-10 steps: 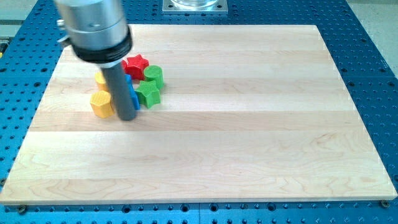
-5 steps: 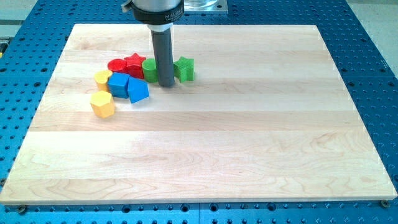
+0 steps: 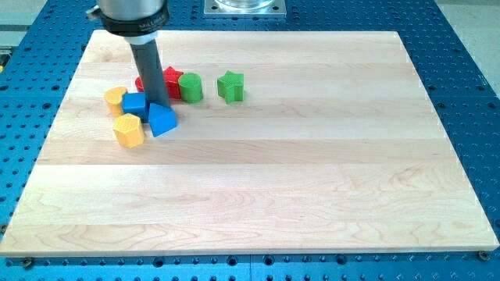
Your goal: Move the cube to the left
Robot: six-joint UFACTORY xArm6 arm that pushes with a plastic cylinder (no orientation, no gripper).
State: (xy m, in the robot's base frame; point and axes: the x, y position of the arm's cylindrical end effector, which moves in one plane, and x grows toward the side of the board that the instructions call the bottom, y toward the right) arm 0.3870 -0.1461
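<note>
A: Where is the blue cube (image 3: 135, 104)?
B: Upper left of the counter (image 3: 312, 172), between the yellow heart (image 3: 116, 98) and my tip (image 3: 158, 106), which sits at its right edge.
A: Pincer state?
B: There is none, only a rod. Push straight toward the view's left, centred, avoiding the blue wedge block (image 3: 162, 119).
</note>
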